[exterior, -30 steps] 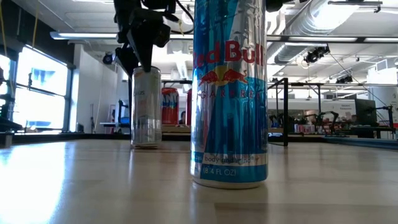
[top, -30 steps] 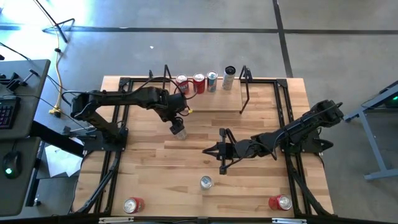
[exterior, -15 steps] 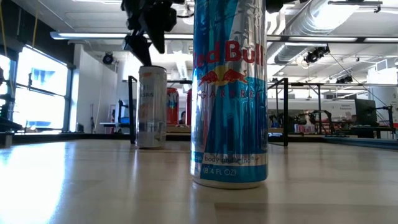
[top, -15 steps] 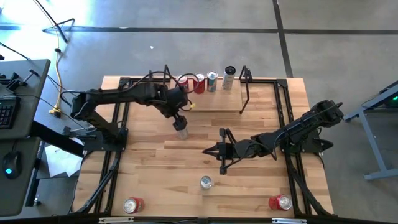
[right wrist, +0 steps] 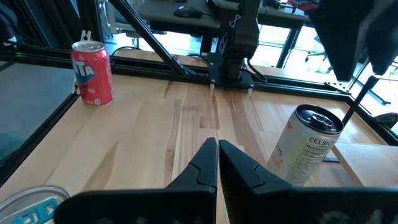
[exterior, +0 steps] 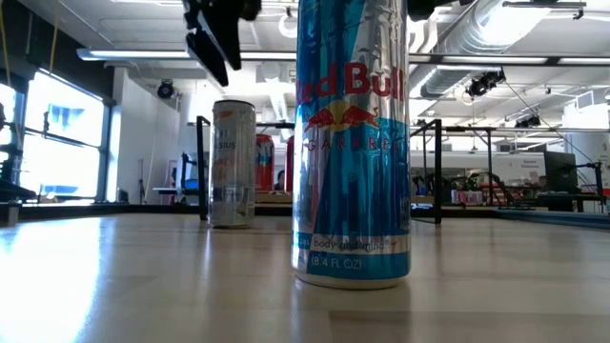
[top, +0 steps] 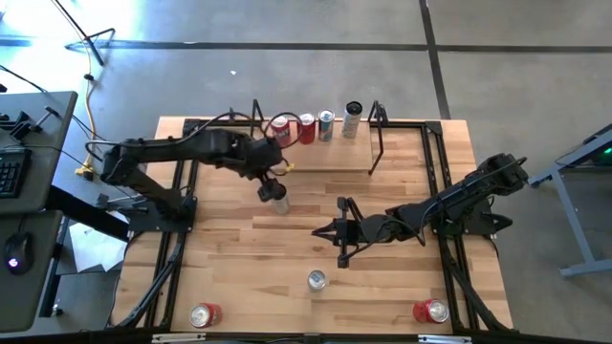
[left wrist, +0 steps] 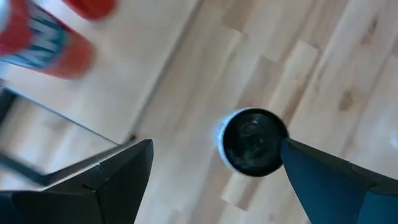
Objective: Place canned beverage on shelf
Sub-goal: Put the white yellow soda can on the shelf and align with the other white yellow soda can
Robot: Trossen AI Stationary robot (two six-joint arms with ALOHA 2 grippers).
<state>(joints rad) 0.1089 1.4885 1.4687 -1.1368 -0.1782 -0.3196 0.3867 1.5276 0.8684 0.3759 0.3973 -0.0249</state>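
A white-and-silver can (top: pixel 278 203) stands upright on its base on the tabletop, in front of the shelf (top: pixel 330 155); it also shows in the low view as the can (exterior: pixel 232 162). My left gripper (exterior: pixel 212 38) hangs open just above it, touching nothing; in the left wrist view the dark can top (left wrist: pixel 252 140) lies below and between the spread fingers of my left gripper (left wrist: pixel 214 168). Several cans (top: pixel 306 127) stand in a row on the shelf. My right gripper (top: pixel 318 230) waits shut at mid-table, holding nothing.
A blue Red Bull can (top: pixel 316 279) stands near the front edge, with red cans at the front left (top: pixel 204 314) and front right (top: pixel 431 311). Black rod frames (top: pixel 376 139) rise at the shelf's short ends. Bare wood lies between the arms.
My left gripper, open throughout, has risen off the white-and-silver can and drawn slightly toward the table's left, rolling a little. The can stays upright on the tabletop.
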